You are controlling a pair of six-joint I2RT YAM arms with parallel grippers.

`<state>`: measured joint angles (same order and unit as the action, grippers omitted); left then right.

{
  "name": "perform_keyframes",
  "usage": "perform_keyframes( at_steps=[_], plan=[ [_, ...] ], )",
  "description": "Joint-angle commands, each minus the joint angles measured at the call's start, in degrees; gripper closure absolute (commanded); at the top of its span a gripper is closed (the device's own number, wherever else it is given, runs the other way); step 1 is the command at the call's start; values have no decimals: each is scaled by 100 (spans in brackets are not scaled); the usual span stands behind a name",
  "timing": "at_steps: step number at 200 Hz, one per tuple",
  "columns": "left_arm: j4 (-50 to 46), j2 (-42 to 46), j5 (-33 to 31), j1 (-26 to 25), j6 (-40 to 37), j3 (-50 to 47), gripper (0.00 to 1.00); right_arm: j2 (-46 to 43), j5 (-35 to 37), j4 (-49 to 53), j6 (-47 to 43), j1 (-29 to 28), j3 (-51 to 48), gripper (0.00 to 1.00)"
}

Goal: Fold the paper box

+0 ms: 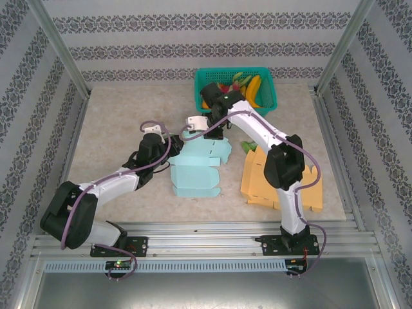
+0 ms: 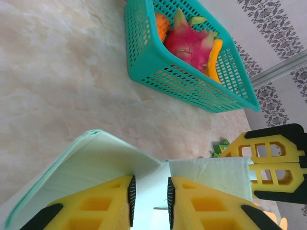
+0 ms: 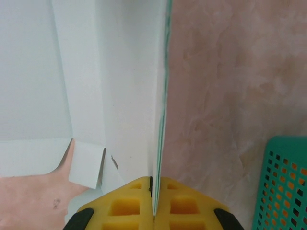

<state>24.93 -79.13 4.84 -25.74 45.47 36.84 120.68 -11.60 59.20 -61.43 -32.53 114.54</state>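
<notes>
The pale mint paper box [image 1: 196, 174] lies partly unfolded in the middle of the table. My right gripper [image 1: 212, 134] is at its far edge, shut on a thin panel [image 3: 160, 96] that stands upright between the yellow fingers [image 3: 129, 206]; the white inside of the box [image 3: 29, 72] spreads to the left. My left gripper [image 1: 168, 154] is at the box's left side. Its jaws [image 2: 149, 184] stand a little apart over the white inside, with a raised panel [image 2: 96, 163] on the left and another [image 2: 211, 175] on the right. Nothing is clamped between them. The right gripper [image 2: 273, 163] pinches that right panel's end.
A teal basket [image 1: 267, 96] of fruit stands at the back, just beyond the right gripper, its wall [image 2: 144, 52] close by. An orange flat cardboard piece [image 1: 257, 174] lies to the right of the box under the right arm. A small green item [image 1: 248, 147] sits beside it.
</notes>
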Motion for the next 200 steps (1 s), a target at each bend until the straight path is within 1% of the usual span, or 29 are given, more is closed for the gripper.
perform_keyframes(
  at_steps=[1,19,42,62,103,127,158,183,200],
  plan=[
    [11,241,-265,149,-100,-323,72,-427,-54,-810,190,-113,-495,100],
    [-171,335,-233,380,58,-650,72,-600,173,-1292,338,-121,-875,100],
    [-40,327,-188,550,207,-1085,73,-776,355,-1742,351,-113,-1313,100],
    [24,315,-191,558,212,-1229,73,-792,405,-1746,337,-113,-1378,100],
    [239,360,170,534,381,-1234,74,-792,421,-1788,498,-108,-1440,100],
    [383,314,351,394,529,-1131,75,-792,474,-1883,718,-115,-1461,100],
    [585,172,464,27,703,-983,75,-822,681,-2093,1040,-113,-1554,100],
    [672,123,478,-226,804,-869,75,-929,831,-2356,1306,-121,-1750,100],
    [591,117,406,-383,781,-772,75,-1097,922,-2729,1438,-130,-2066,100]
  ],
)
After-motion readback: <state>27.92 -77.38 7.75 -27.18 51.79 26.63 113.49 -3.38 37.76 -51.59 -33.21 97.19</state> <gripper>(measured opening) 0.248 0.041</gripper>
